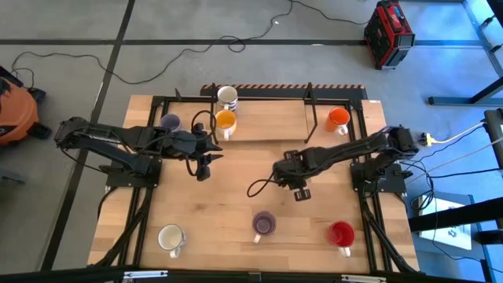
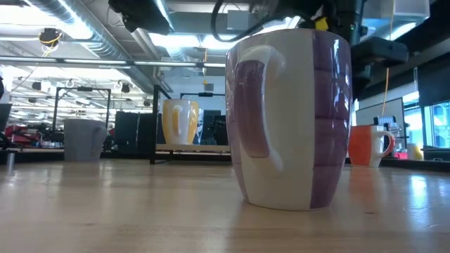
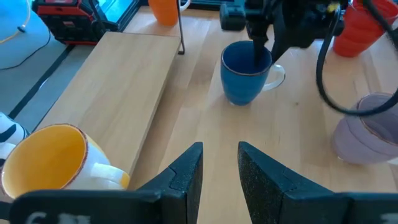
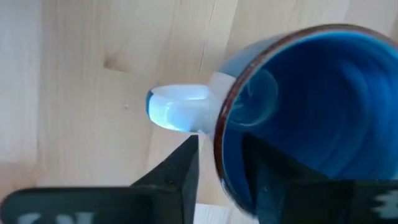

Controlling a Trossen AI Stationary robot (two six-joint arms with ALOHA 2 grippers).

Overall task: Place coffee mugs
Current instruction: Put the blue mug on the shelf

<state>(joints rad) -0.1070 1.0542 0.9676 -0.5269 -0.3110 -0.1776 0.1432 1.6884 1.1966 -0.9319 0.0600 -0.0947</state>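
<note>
Right gripper (image 3: pixel 264 37): fingers closing on the blue mug (image 3: pixel 244 71) rim, mid-bench (image 1: pixel 236 204).
Left gripper (image 3: pixel 219 177): fingers apart, holding nothing, near the yellow-orange mug (image 3: pixel 46 158).

Eight coffee mugs (image 1: pixel 263 224) stand upright, scattered across the table; blue one (image 3: pixel 245 73) mid-table

Overhead and table-level views share the purple mug (image 1: pixel 263 224) (image 2: pixel 292 116); only the right wrist camera looks closely at the blue mug (image 3: pixel 244 73) (image 4: pixel 298 118).

Three mugs (image 1: pixel 263 224) line the table's (image 1: pixel 228 204) near edge; apparently four stand at the far side.
</note>
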